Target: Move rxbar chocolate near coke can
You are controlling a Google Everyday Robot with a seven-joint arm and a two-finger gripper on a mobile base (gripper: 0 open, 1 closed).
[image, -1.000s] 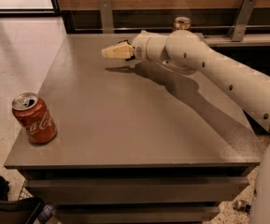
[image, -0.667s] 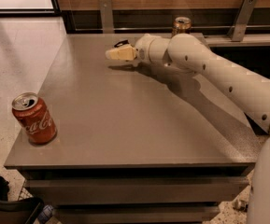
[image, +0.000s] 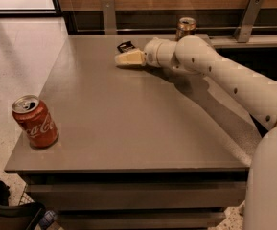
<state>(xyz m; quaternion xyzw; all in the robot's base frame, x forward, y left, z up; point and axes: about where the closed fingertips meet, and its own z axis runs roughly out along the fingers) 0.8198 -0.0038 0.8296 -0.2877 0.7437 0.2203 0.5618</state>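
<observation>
The rxbar chocolate (image: 126,46) is a small black wrapper lying flat near the far edge of the grey table (image: 128,123). My gripper (image: 127,58) reaches in from the right on a white arm and sits just in front of the bar, low over the table. I cannot tell whether it touches the bar. The coke can (image: 35,121) is red with white script and stands upright at the table's near left corner, far from the gripper and the bar.
A gold can (image: 186,27) stands at the table's far edge, behind my arm. A wood-panelled wall with metal brackets runs along the back. Pale floor lies to the left. A dark object (image: 4,207) sits below the near left corner.
My gripper has shifted a little to the right and nearer the camera. The black bar now shows behind it. The coke can has not moved.
</observation>
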